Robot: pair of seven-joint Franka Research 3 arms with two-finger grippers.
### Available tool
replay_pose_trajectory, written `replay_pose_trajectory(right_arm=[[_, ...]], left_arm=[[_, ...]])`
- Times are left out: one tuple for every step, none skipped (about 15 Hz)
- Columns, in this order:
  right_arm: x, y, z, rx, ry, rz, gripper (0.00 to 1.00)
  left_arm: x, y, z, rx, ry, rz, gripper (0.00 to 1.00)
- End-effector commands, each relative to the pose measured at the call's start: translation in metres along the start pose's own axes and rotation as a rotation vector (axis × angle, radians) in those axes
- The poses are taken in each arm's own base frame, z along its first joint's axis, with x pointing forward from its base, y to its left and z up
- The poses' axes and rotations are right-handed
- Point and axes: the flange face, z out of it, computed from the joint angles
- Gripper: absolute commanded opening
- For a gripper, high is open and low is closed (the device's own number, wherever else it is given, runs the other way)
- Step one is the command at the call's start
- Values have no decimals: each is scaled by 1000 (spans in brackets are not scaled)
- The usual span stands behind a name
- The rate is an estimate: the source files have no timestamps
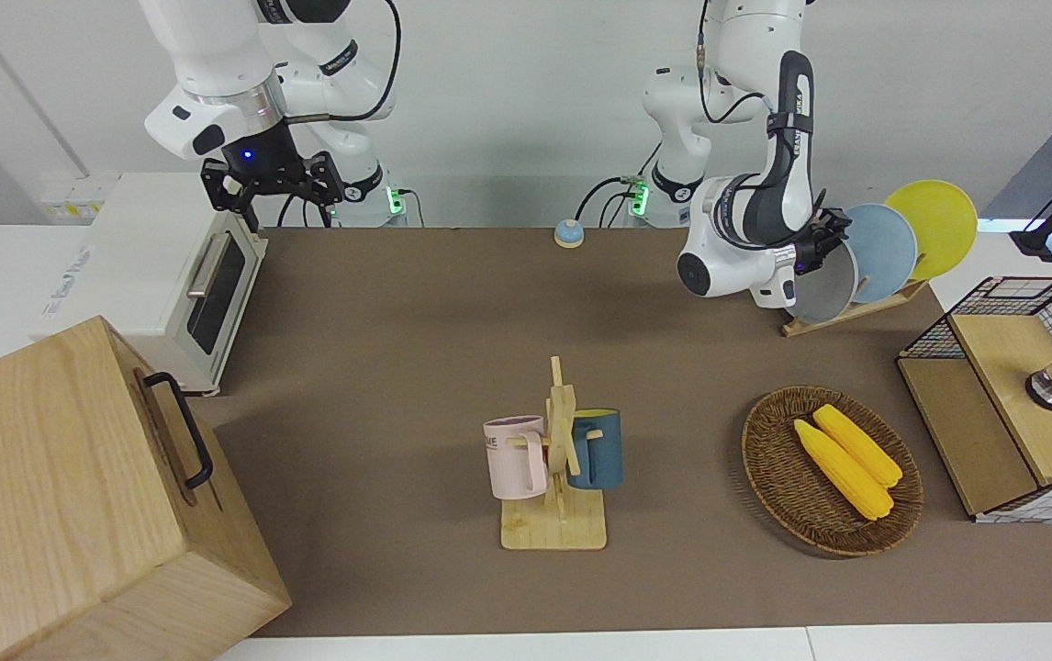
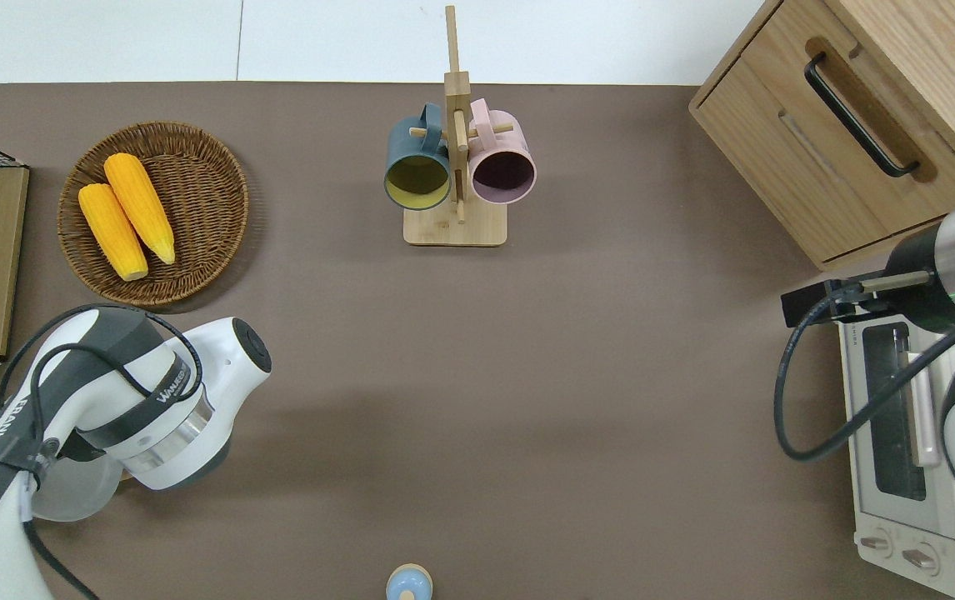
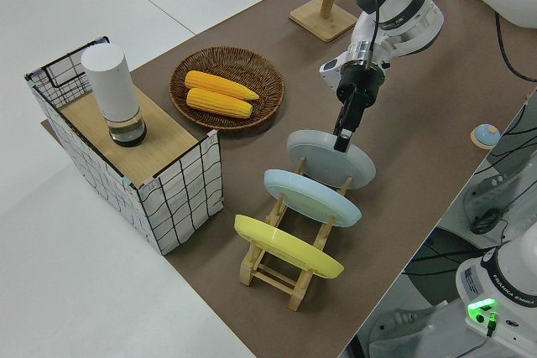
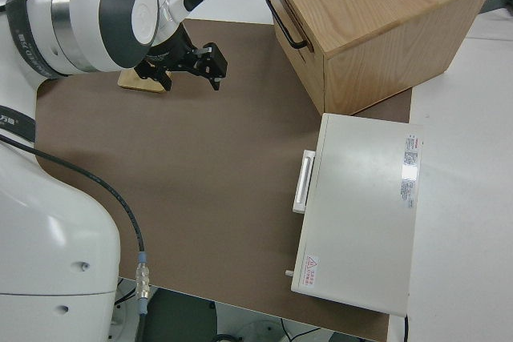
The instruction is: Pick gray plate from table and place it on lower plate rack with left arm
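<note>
Now | brown mat [image 1: 397, 386] | white wall [image 1: 526, 92] | right arm parked

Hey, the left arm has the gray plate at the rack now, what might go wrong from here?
The left hand grips the gray plate by its rim, at the rack's lowest slot. Whether the plate is fully seated cannot be told, so letting go too soon might let it tip out or slide onto the table. The light-blue plate sits in the next slot, so a push or a careless pull-away may knock the two together and jolt the rack.
</note>
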Motion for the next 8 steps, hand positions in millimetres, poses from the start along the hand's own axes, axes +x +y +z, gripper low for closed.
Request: replay_pose_trajectory(right_arm=[[-2,1,-4,-2,-4,14,983],[-2,1,-4,-2,-4,14,983],[-3,1,-4,-2,-3,14,983],[-2,1,-4,-2,-4,14,983],[-3,1,-4,-2,-3,14,983],[-3,1,-4,-2,-3,14,983],[-3,1,-4,-2,-3,14,983],[-3,1,-4,-2,-3,14,983]], left_arm=[[2,0,-4,23,12,-14,627],[2,0,-5,22,13,-14,996],[3,0,-5,21,14,-14,998],[3,0,-5,21,14,-14,998],[3,0,-5,21,14,-8,1000],[2,0,-5,22,13,-4,1000],[3,-1,-5,20,13,3,1000],[5,-3,-6,20,11,12,1000]])
